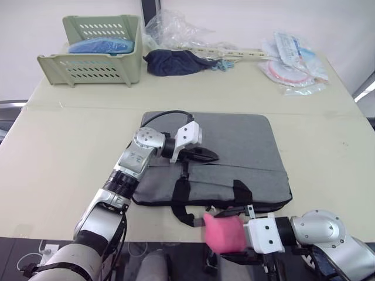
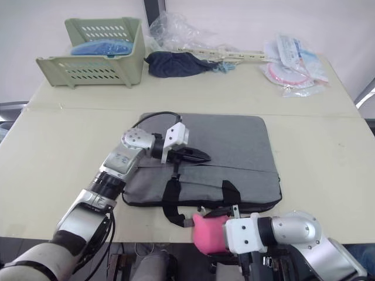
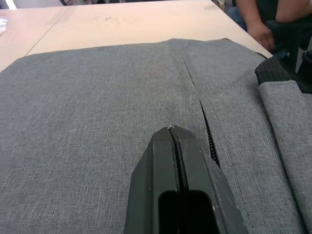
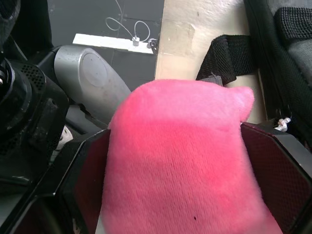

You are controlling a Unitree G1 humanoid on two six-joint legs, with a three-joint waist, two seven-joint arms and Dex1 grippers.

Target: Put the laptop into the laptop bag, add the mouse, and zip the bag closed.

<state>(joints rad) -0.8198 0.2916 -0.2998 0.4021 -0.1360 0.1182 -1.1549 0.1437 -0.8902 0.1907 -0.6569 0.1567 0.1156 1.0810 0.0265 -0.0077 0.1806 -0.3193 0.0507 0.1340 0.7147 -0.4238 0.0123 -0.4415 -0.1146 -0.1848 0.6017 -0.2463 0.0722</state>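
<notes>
The grey laptop bag (image 1: 234,146) lies flat on the table, its black strap handles (image 1: 186,196) toward the near edge. My left gripper (image 1: 212,156) is shut with nothing in it. Its tip (image 3: 170,129) rests on the bag's grey fabric beside the front pocket's zipper (image 3: 209,141). At the near table edge, just in front of the handles, my right gripper (image 4: 180,170) is shut on a fluffy pink plush charm (image 1: 222,232), one black finger (image 4: 275,161) on each side of it. The laptop and the mouse are out of view.
A green slotted basket (image 1: 94,67) holding blue items stands at the back left. A dark navy cloth bundle (image 1: 173,61) and clear plastic bags (image 1: 179,29) lie behind the bag, with plastic packets (image 1: 293,61) at the back right. A person's hand (image 3: 261,35) rests beyond the table's near edge, at the right.
</notes>
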